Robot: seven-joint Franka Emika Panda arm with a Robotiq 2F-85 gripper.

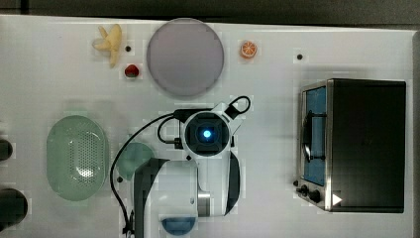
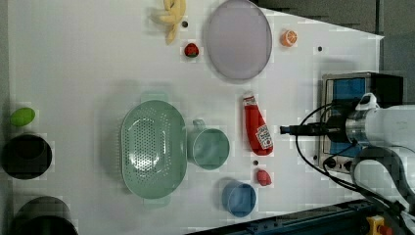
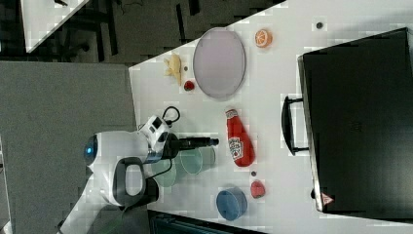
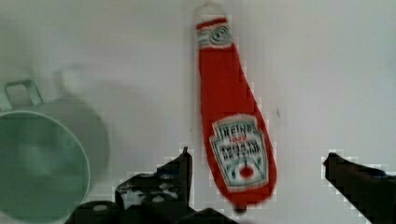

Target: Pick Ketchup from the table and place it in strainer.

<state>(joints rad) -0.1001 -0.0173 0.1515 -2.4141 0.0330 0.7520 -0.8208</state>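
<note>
The Ketchup (image 2: 257,129) is a red squeeze bottle with a white cap and label, lying flat on the white table between the teal cup and the toaster oven. In the right view the Ketchup (image 3: 238,139) lies just past my fingertips. My gripper (image 4: 258,161) is open and hovers over the bottle's wide lower end (image 4: 233,126), one dark finger (image 4: 183,165) on each side, apart from it. From the side, the gripper (image 2: 286,129) points at the bottle's label end. The pale green oval strainer (image 2: 151,147) holds nothing and sits beyond the cup; in the top view the strainer (image 1: 74,158) is at the left.
A teal cup (image 2: 209,147) stands between strainer and bottle. A blue cup (image 2: 239,198) and a red fruit (image 2: 263,177) sit near the table's front edge. A grey plate (image 2: 238,39), banana (image 2: 171,17), orange slice (image 2: 288,38) and toaster oven (image 1: 356,144) ring the area.
</note>
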